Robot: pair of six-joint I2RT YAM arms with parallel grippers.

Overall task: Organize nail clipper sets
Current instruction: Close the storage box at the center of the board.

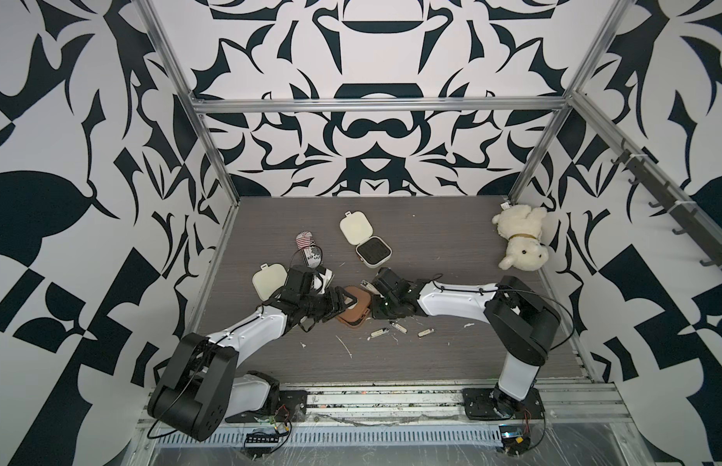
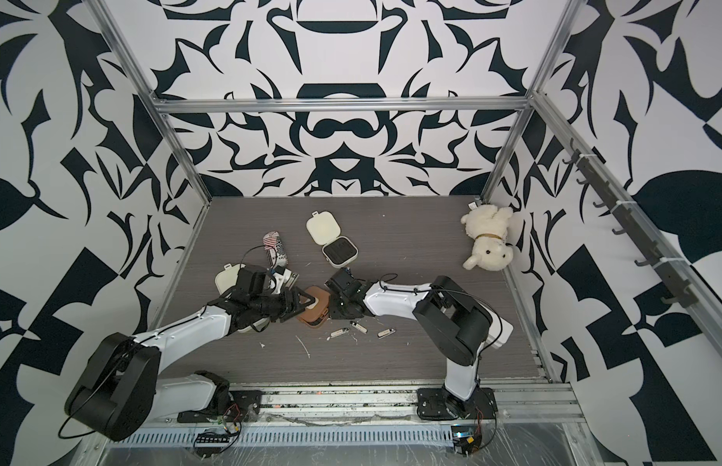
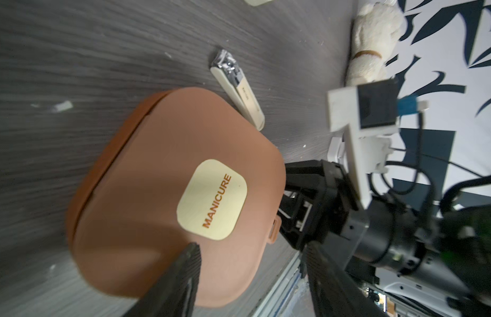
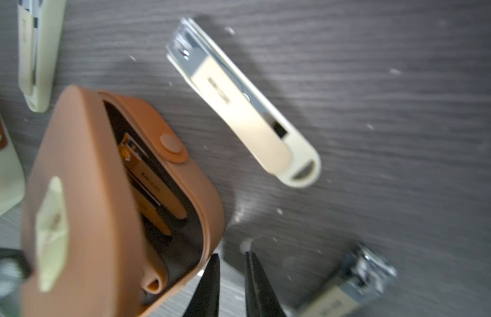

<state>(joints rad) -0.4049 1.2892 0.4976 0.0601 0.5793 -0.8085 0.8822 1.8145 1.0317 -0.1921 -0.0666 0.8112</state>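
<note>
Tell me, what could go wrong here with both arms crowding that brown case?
The brown case stands ajar with brown clippers inside; a clumsy press by the left gripper on its lid might tip it and spill them. The right gripper sits close by, so the two could bump. A loose cream clipper beside the case may get knocked away.

Up high at the front, both top views look steeply down and take in the same whole surface [image 1: 452,250]. Down low, each wrist camera hangs close over the brown case [image 3: 167,192]. Both share it, from opposite sides.
</note>
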